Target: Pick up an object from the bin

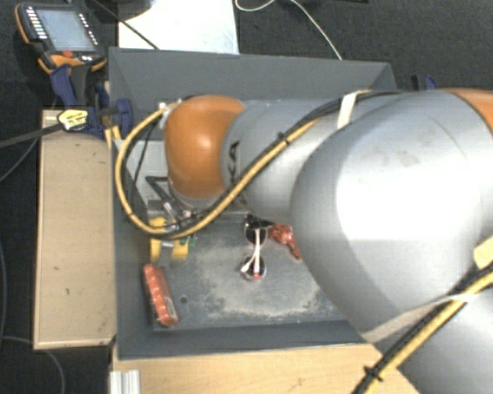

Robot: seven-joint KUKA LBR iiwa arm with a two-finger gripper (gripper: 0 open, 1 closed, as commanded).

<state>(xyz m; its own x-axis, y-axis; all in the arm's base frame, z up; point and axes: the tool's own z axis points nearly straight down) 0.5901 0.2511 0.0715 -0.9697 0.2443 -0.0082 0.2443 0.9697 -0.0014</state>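
My gripper hangs low over the left part of the bin, mostly hidden under the arm's wrist. Just below it lies a small yellow blocky thing with a bit of green at its top edge. Whether the gripper touches that thing I cannot tell. A red ribbed oblong thing lies along the left wall near the front corner.
In the middle of the floor lies a small white and red thing with a dark loop, and beside it an orange-red piece, half under the arm. The big grey arm hides the bin's right half.
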